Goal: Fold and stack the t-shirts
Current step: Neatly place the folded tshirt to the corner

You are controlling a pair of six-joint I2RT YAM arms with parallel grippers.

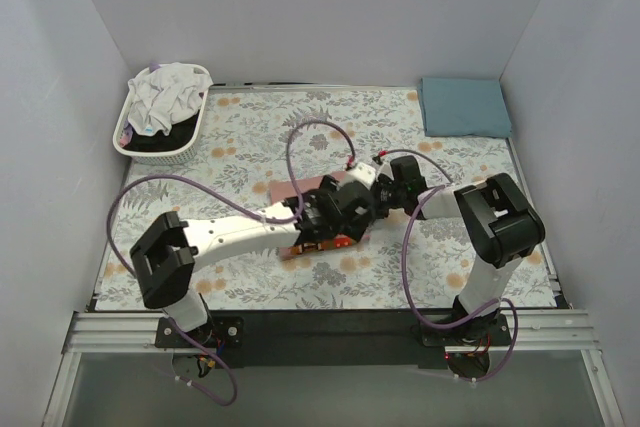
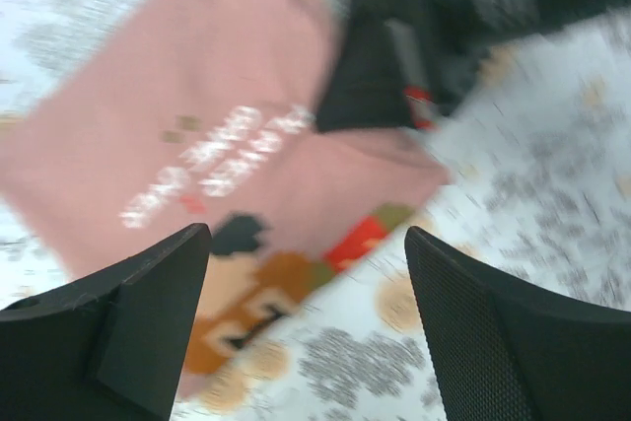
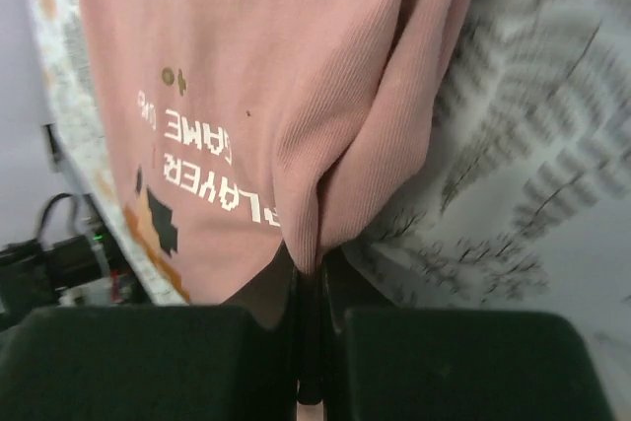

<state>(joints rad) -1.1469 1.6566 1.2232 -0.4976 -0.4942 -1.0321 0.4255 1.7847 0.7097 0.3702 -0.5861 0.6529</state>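
Back left sits a basket point(image 1: 192, 133). Next the left gripper point(image 2: 308, 317) hangs wide open over the pink t-shirt point(image 2: 246, 86), mid bench point(image 1: 240, 147), holding nothing. The right gripper point(image 3: 311, 288) is pinched tight on its bunched edge. A folded teal t-shirt point(image 1: 465, 107) lies back right.

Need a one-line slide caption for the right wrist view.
Right gripper shut on a bunched fold of the pink t-shirt, print showing, above the floral cloth.

Lab cell with white walls point(image 1: 320, 7)
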